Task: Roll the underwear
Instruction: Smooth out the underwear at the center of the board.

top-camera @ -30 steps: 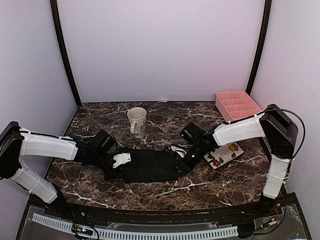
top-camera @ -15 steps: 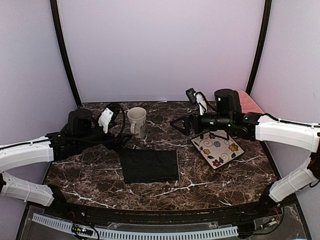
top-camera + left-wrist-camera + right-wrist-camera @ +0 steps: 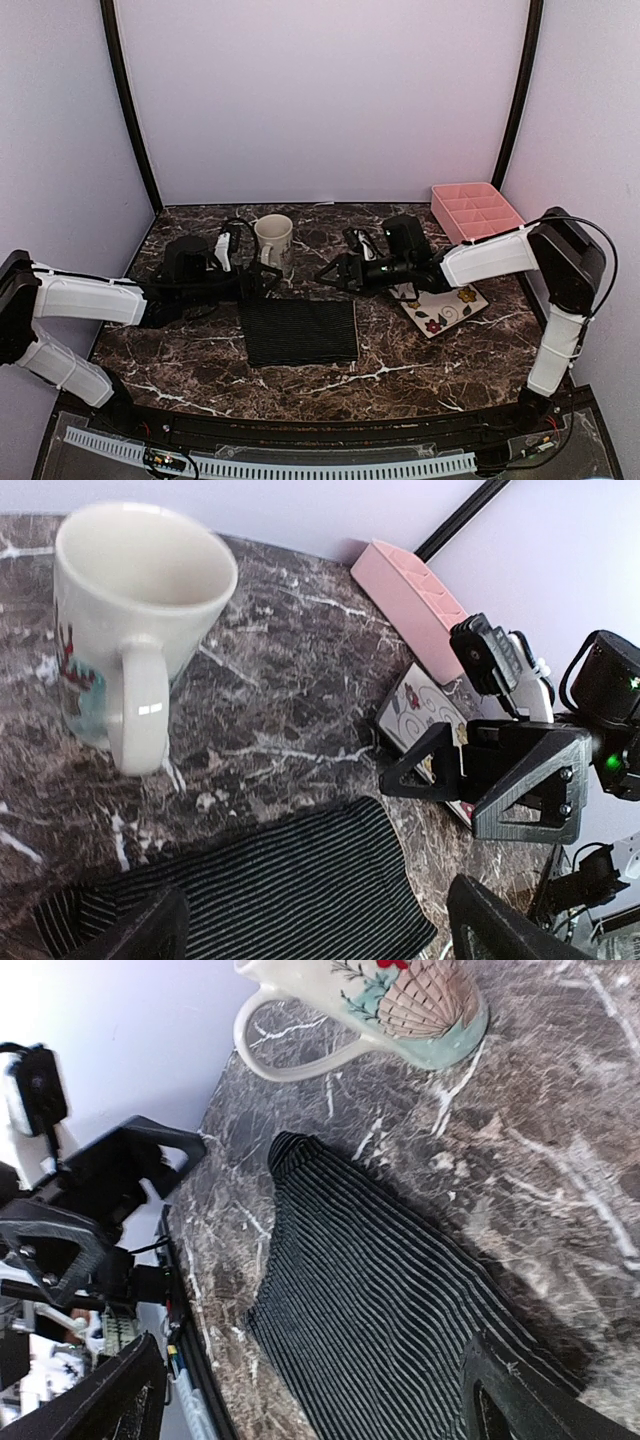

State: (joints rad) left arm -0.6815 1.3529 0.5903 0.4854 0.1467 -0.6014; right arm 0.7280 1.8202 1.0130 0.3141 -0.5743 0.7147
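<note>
The black ribbed underwear [image 3: 300, 331] lies flat on the marble table [image 3: 400, 375] at its middle, folded into a neat rectangle with the ribs running from left to right. It is not yet rolled. We see no pale garment in any view.

Both arms reach in over the far edge of the cloth. The left gripper [image 3: 262, 283] hangs by the far-left corner and the right gripper [image 3: 330, 275] by the far-right part of that edge, tips facing each other. Each wrist view shows its own fingers spread wide with nothing between them, and neither touches the fabric.

We judge the step in hand to be taking hold of one edge to start the roll. To do it well, we would lower both grippers onto the same edge, pinch through all the folded layers at matching points, then turn that edge over evenly – a lopsided start gives a cone, not a roll. Soft cloth slips, so the bite should be deep enough to hold.

The white mug [image 3: 273, 243] stands just beyond the far-left corner, apart from the cloth, so the left arm has little room there. The flowered plate [image 3: 447, 304] lies to the right, near but not touching, and a pink divided tray [image 3: 477, 210] sits at the far-right corner – well apart.
</note>
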